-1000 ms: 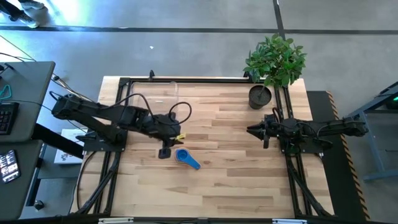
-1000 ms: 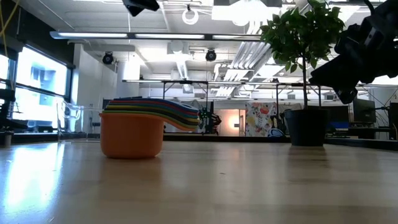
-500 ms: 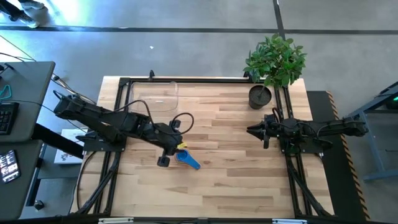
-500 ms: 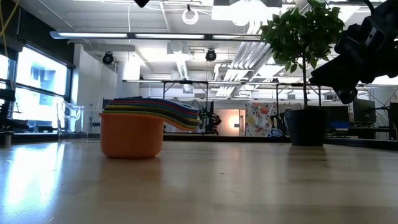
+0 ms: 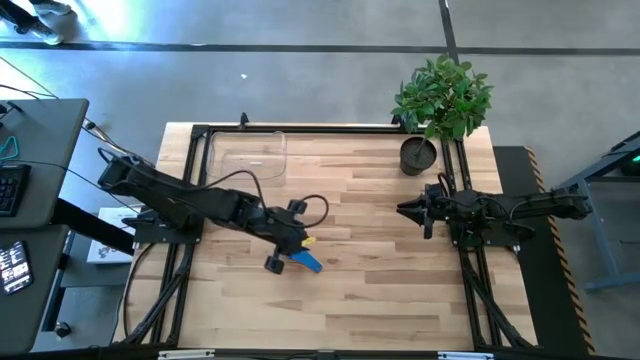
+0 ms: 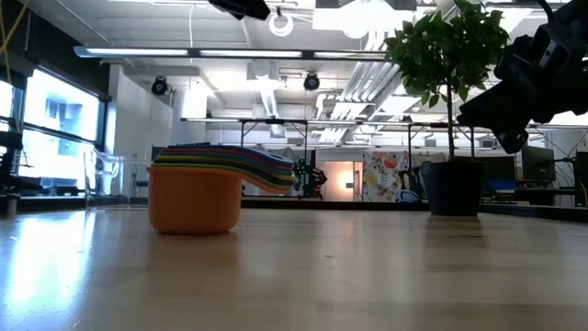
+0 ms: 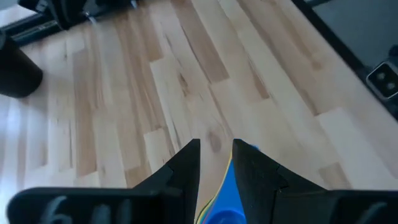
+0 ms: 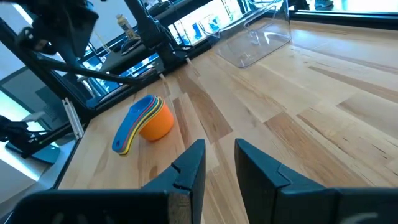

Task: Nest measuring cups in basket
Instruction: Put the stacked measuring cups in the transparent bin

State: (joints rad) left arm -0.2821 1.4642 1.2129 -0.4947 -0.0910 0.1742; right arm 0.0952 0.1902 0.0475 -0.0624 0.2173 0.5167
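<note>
Cups: the measuring cups [image 8: 144, 122] sit already nested in one stack, orange bowl outermost, blue handle on top, resting on the bare bench [image 5: 380, 260] near its middle-left, not in the basket.
Basket: the clear basket [image 5: 247, 157] lies at the far left corner of the bench, well apart from the stack; it looks empty.
Left pincer: your left pincer [image 7: 216, 163] hangs directly over the stack, pointing down, with the blue and yellow handles showing between its fingers [image 7: 186, 163]. Jaws narrow, a small gap, gripping nothing as far as you can see. In the low view the arm shows only at the top edge, so it is well above the cups.
Right pincer: the right pincer [image 8: 216, 163] waits at the right side of the bench, near the dark plant pot [image 5: 418, 155], jaws slightly apart, empty.
Step in hand: you are lining up to grasp the nested stack, by my reading.
Next move: descend straight, keep the handles or bowl rim between the fingers, close firmly, then carry the whole stack to the basket.
Risk: a loose grip could let the cups slide apart.
</note>
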